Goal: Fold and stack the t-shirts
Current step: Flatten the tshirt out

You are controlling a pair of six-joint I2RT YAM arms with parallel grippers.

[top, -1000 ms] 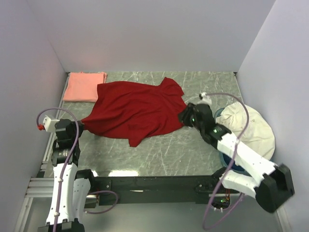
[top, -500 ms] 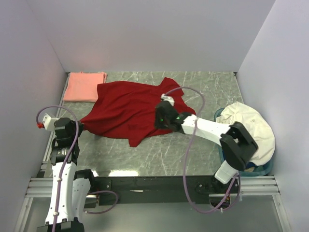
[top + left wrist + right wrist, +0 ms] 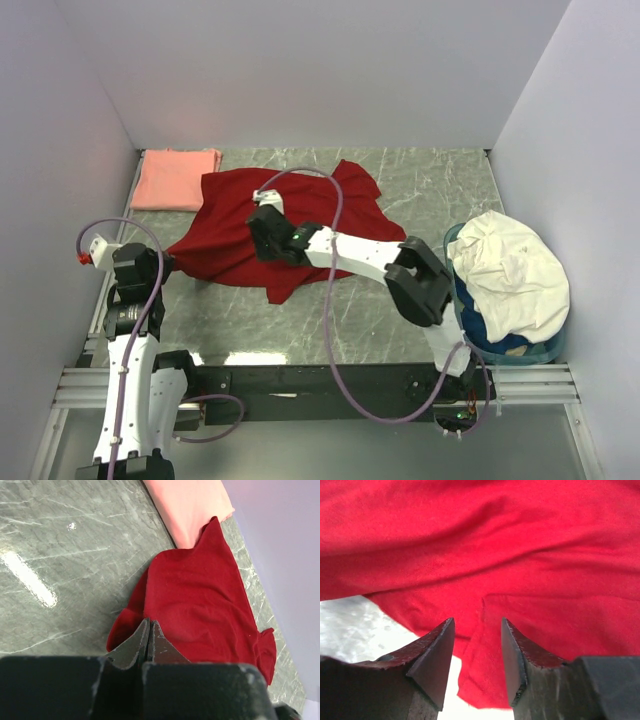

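The deep red t-shirt (image 3: 300,215) lies spread and rumpled across the middle of the table. The salmon-pink t-shirt (image 3: 176,179) lies folded at the back left corner, and its edge touches the red one. My left gripper (image 3: 163,262) is shut on the red shirt's near-left corner (image 3: 195,595), well above the table. My right arm reaches far left across the shirt. My right gripper (image 3: 264,226) is open just above the red cloth, and a hanging flap of the red shirt (image 3: 485,680) shows between its fingertips (image 3: 445,630).
A blue basket (image 3: 470,338) heaped with white cloth (image 3: 515,275) stands at the right edge. White walls close in the back and both sides. A metal rail (image 3: 300,375) runs along the near edge. Green marbled table (image 3: 350,310) shows in front of the shirt.
My right arm has swept left from the red shirt's right edge across to its left-middle part. The left arm and the shirt's held corner have not moved.
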